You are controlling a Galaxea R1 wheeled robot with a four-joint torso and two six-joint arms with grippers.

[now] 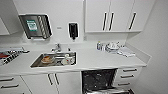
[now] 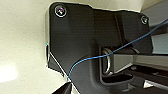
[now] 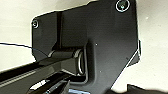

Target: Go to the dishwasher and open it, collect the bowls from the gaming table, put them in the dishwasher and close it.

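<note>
Under the white counter [image 1: 100,60], right of the sink [image 1: 53,60], the dishwasher [image 1: 98,79] stands open: its dark cavity shows, with what looks like wire racking inside, and its door [image 1: 110,91] is swung down at the lower edge of the head view. To its right is a stack of white drawers [image 1: 128,76]; to its left are cabinet doors [image 1: 56,82].

As a judgement, the opening step looks done and the work stands at the bowls. No gaming table can be seen from this spot, so either the bowls are yet to be fetched or the robot is at the unit with them; which of the two I cannot tell. Loading would call for an arm brought down over the lowered door and into the rack without catching the door's edge; fetching would call for turning away from the counter.

Much is poorly shown. The sink holds some crockery [image 1: 67,60], perhaps a cup and a dish, too blurred to name. Some dishware [image 1: 112,46] sits on the counter near the right wall, equally unclear. The door is cut off by the frame, and the rack's contents are lost in darkness. Neither pincer is gripping a bowl; whether either is open or closed cannot be told
</note>
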